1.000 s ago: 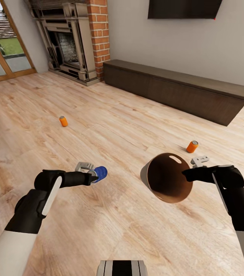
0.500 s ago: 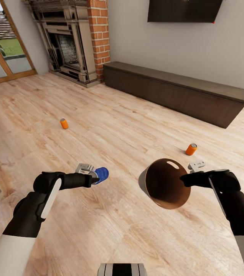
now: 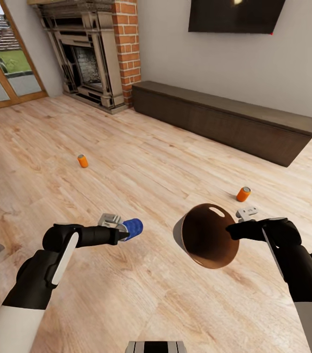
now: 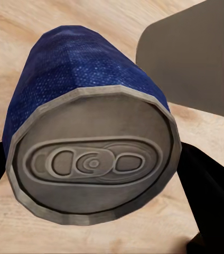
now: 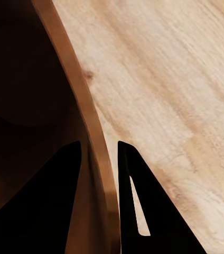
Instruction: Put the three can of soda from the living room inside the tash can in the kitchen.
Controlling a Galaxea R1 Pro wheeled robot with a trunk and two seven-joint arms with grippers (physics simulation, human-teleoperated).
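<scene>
The right claw (image 3: pixel 230 229) grips the rim of the tash can (image 3: pixel 206 236), one finger inside and one outside the wall (image 5: pixel 93 159). The can is tilted with its mouth toward the camera; its copper inside looks empty, though the bottom is dark. The left claw (image 3: pixel 124 231) is closed around a blue can (image 3: pixel 132 228), whose silver end (image 4: pixel 93 164) faces the wrist camera. Two orange soda cans stand on the wood floor (image 3: pixel 156 284): one (image 3: pixel 82 161) far to the left, one (image 3: pixel 243 194) just behind the tash can.
</scene>
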